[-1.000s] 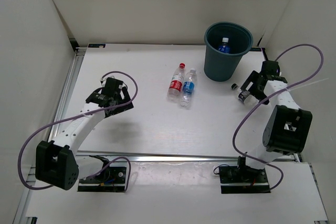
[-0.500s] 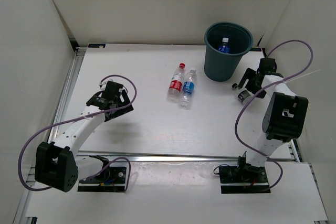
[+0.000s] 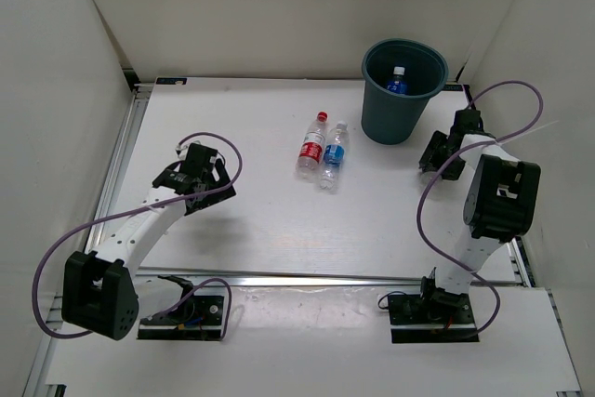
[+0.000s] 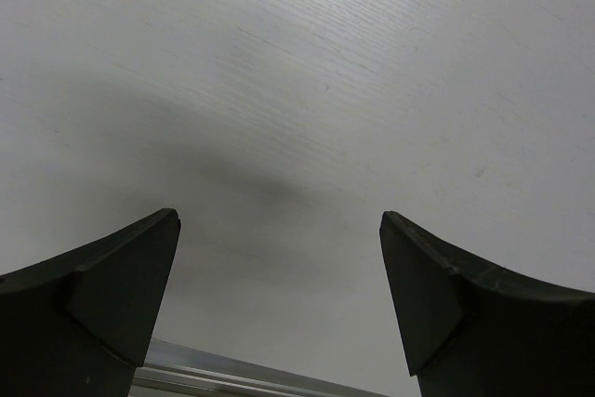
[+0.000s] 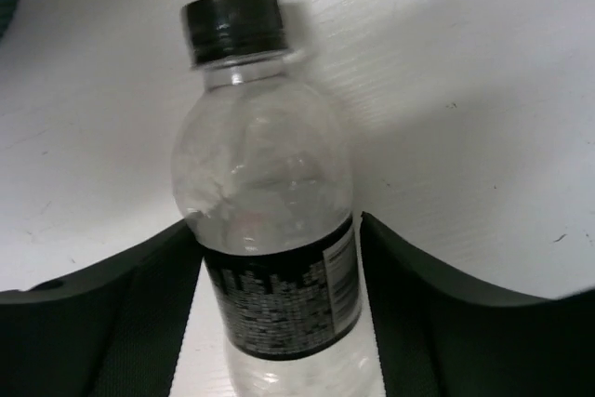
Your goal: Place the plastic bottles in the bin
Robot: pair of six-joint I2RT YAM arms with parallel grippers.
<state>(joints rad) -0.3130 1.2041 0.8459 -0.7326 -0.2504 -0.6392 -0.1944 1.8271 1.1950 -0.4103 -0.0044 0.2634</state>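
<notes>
Your right jaws straddle a black-capped bottle [image 5: 270, 230] on the counter [image 3: 270, 220] (clamped or not, cannot tell); next, lift it to the bin [image 3: 390, 123]. Left jaws gape empty.

White table [image 3: 279, 220] (metal rail [image 3: 124, 160] along its edge) enclosed by plain white walls [image 3: 279, 6].

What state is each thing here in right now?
Bin: upright, holding one bottle.
Bottle in bin: capped, blue label.
Red-capped bottle: lying down, capped.
Blue-labelled bottle beside it: lying down, capped.
Black-capped bottle: capped, between right jaws.
Left gripper: jaws open, empty.
Right gripper: jaws closing around black-capped bottle.
</notes>
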